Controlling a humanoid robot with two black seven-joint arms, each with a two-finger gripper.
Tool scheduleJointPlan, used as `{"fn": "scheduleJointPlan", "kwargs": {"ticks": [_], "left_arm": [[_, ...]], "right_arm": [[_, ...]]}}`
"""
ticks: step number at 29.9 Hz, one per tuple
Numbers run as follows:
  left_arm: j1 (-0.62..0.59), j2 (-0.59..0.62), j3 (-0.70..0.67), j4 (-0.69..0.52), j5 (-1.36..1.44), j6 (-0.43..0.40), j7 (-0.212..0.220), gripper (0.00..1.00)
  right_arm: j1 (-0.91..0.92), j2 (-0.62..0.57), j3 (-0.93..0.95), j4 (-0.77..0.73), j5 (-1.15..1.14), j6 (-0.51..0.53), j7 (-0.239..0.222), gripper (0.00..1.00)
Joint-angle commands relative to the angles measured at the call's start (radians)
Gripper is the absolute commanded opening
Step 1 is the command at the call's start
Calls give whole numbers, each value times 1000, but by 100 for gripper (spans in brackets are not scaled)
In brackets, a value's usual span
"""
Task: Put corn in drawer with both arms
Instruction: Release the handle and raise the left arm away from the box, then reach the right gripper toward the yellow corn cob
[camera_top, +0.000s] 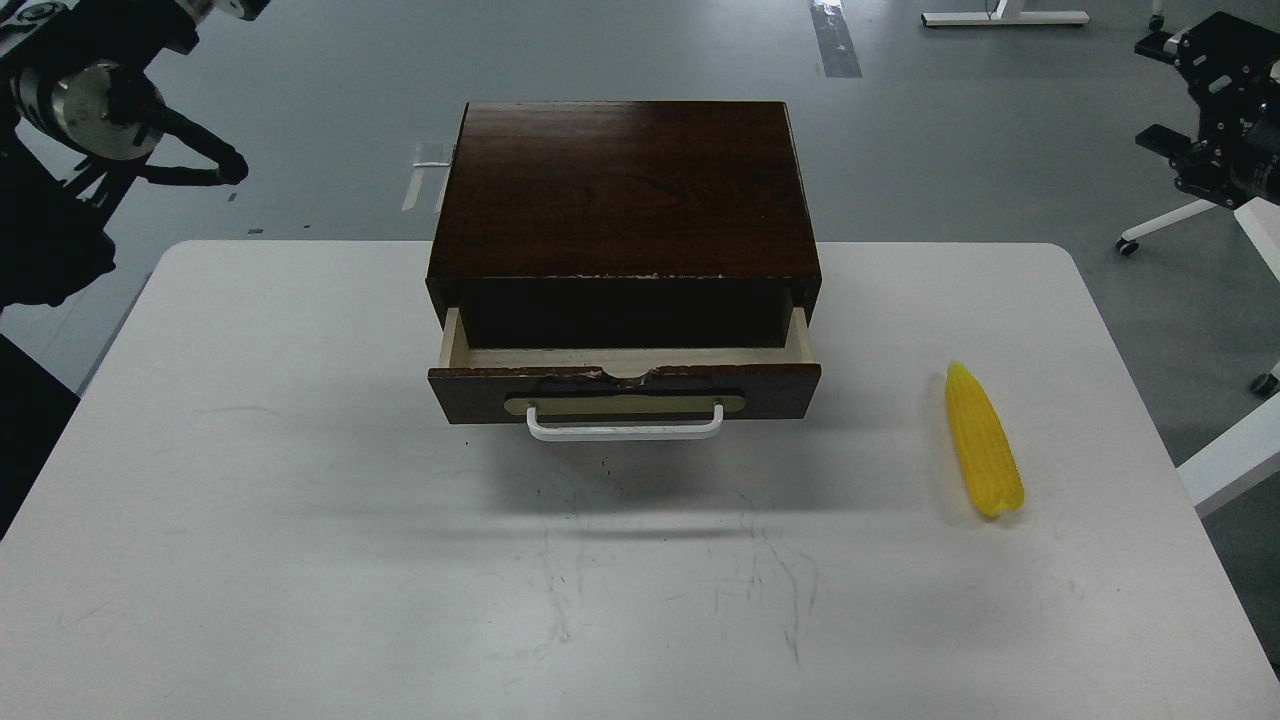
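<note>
The yellow corn (983, 441) lies on the white table, right of the drawer, thin tip pointing away from me. The drawer (624, 391) is pulled partly out of the dark wooden cabinet (620, 185). Its white handle (625, 428) faces me, and a strip of pale interior (620, 356) shows, empty. Part of my left arm (85, 95) sits at the top left corner, well away from the drawer; its gripper is out of view. My right gripper (1205, 100) shows dark at the top right edge, above the floor and far from the corn; its fingers are wide apart.
The white table (300, 520) carries only the cabinet and the corn, with faint scuff marks in front of the drawer. White chair or desk legs (1190, 215) stand on the grey floor at the right, beyond the table edge.
</note>
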Motion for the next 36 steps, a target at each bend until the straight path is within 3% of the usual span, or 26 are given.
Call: {"fn": "scheduleJointPlan", "kwargs": {"ticks": [1,6,12,23,29,32,36], "left_arm": [[60,3,-33,16,-77,0,2,98],[123,13,-36,29,-114,0,25,98],[159,13,-92,34,-243,0,139,98],[202,21,-93,34,-243,0,136,98],[209,29,-93,34,-243,0,133,98],[211,36,-93,34,-241,0,133,98],[213,43,-92,34,-240,0,131,98]], "right_arm": [[-12,-25,-14,153,-190,0,-2,100],[-27,-25,-99,206,-505,0,-4,100],[-78,22,-187,209,-557,-29,-28,100],[-87,164,-358,37,-583,-113,-30,99],[-109,231,-363,19,-583,-135,-30,89],[-121,239,-367,19,-583,-135,-31,74],[-132,239,-367,5,-580,-135,-30,70]]}}
